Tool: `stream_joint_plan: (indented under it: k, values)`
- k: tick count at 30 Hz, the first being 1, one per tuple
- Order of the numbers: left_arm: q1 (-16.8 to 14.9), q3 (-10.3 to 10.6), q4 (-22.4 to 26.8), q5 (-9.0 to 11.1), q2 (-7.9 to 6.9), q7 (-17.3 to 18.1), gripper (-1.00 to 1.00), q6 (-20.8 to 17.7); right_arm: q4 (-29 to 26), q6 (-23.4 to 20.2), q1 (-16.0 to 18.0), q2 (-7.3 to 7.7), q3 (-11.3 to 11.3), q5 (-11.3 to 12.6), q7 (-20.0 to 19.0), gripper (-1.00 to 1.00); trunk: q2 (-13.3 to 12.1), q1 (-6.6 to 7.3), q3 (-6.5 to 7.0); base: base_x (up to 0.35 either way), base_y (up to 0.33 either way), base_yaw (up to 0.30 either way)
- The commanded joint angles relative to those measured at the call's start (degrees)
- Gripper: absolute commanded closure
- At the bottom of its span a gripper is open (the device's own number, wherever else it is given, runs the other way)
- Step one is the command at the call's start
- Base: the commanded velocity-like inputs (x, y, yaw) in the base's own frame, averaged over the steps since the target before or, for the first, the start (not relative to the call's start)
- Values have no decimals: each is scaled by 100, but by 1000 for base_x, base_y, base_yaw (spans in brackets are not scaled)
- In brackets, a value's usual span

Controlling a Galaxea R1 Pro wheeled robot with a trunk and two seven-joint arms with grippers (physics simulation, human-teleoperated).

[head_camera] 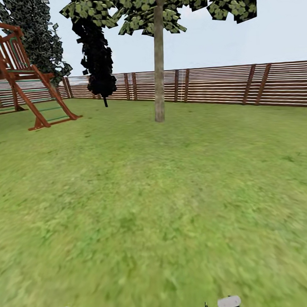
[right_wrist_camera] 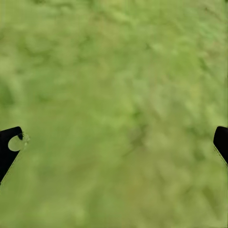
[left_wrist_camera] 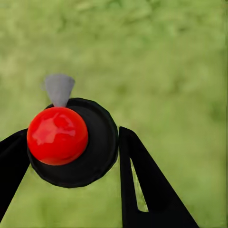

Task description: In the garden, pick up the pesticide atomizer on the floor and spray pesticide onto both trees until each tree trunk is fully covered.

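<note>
The left tool (left_wrist_camera: 71, 156) is clenched on the pesticide atomizer (left_wrist_camera: 71, 142), its black fingers (left_wrist_camera: 147, 185) pressed against either side of the dark round body, with the red cap and grey nozzle facing up toward the wrist camera; the right tool (right_wrist_camera: 114, 142) is spread wide with nothing in it. With the pick-up done, the job in hand looks like the approach to the first tree trunk (head_camera: 158, 68), which stands well ahead near the wooden fence (head_camera: 222, 85). The next move probably calls for driving up close, then raising the nozzle toward the bark.
</note>
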State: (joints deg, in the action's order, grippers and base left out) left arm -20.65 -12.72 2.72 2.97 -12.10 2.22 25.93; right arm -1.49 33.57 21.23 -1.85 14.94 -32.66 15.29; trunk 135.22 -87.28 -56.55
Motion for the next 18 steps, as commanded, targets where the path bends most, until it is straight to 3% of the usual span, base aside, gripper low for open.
stream_joint_plan:
  k: [1,18]
  values:
    - [0,-2,1,1,-2,-1,100,0,0,0,-1,0,0,3,0,-100,0,0,0,339,0,0]
    - [0,-2,1,1,2,0,100,-2,0,0,2,0,0,4,0,-100,0,0,0,339,0,0]
